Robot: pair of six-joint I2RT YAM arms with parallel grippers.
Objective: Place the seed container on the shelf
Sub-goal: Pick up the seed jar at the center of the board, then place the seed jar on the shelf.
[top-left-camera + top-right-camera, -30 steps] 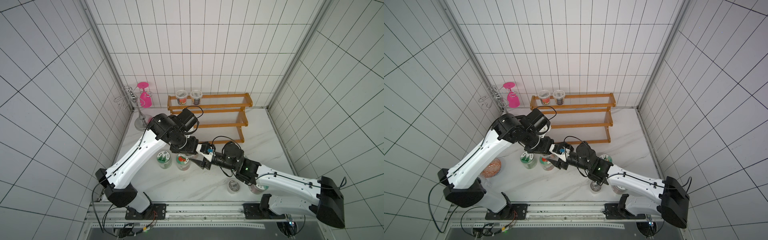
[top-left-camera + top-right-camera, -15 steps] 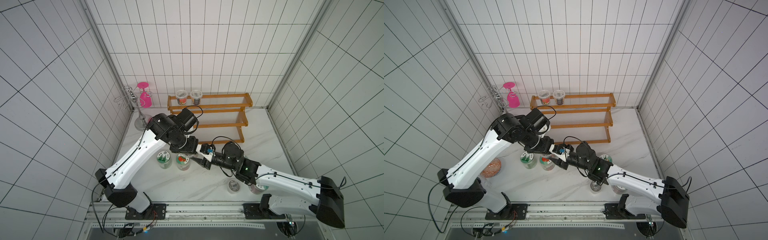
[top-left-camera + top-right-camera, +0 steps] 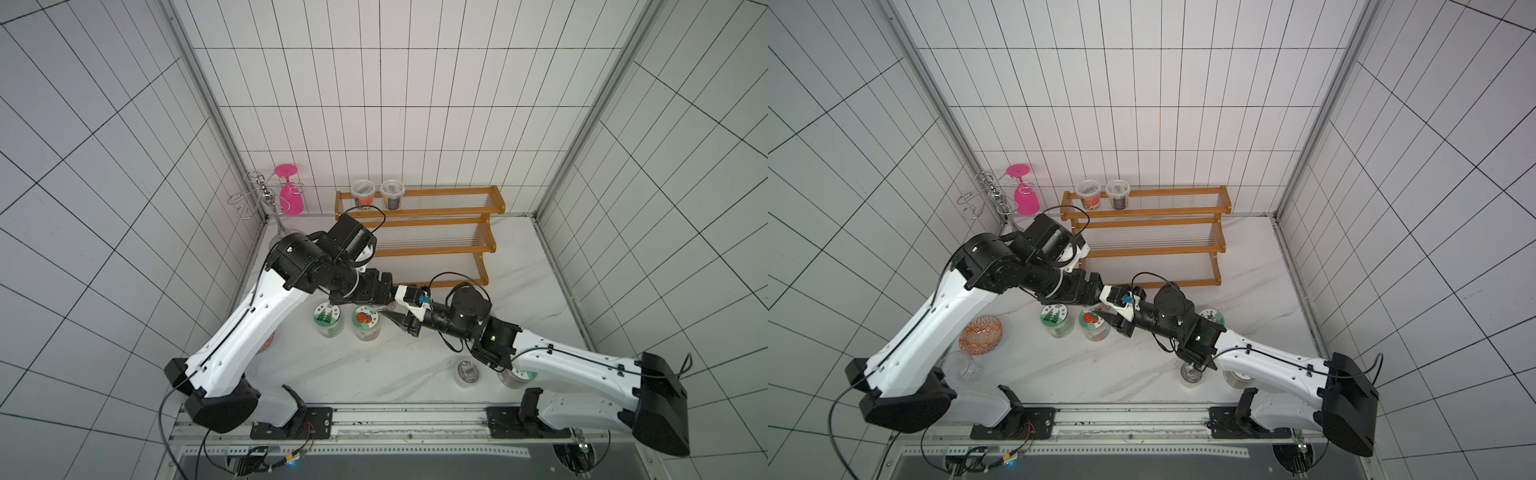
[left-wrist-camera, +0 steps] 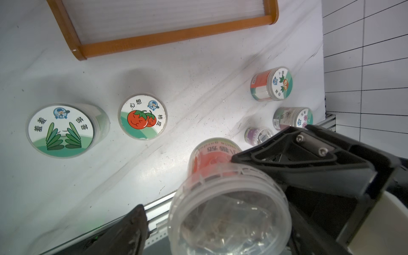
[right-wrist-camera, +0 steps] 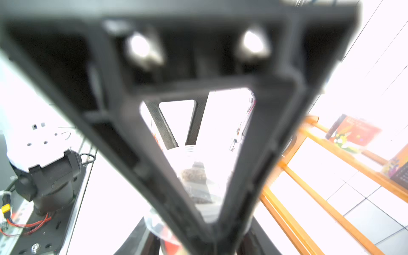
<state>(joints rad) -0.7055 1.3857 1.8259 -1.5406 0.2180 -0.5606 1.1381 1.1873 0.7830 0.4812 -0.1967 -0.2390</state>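
Reading the table point(image 3: 395, 365) as a clock face in both top views, with 12 at the back wall, the two arms are meeting near its centre. The seed container point(image 4: 220, 194), a clear jar with a red label, is hanging in the air there, lying tilted with its clear round end facing the left wrist camera. It is not resting on the shelf point(image 3: 432, 250), which is standing against the wall at 12 o'clock.

The right gripper point(image 3: 392, 311) is clenching the jar. One of its black fingers point(image 4: 309, 159) is pressing against the jar's side in the left wrist view, and the right wrist view, though blurred, is showing the jar's seeds through a finger's open frame. The left gripper point(image 3: 384, 296) is standing released, its jaws spread wide. One of its fingers point(image 4: 132, 231) is sitting apart from the jar with a clear gap between.

Just toward 7 o'clock of the meeting point, a green-lidded jar point(image 3: 327, 320) and a tomato-lidded jar point(image 3: 365, 322) are standing upright side by side. Two tubs point(image 3: 360, 193) are sitting on the shelf's top tier toward its 9 o'clock end. A wire stand point(image 3: 266, 194) is carrying an upturned pink glass point(image 3: 291, 203) at 11 o'clock.
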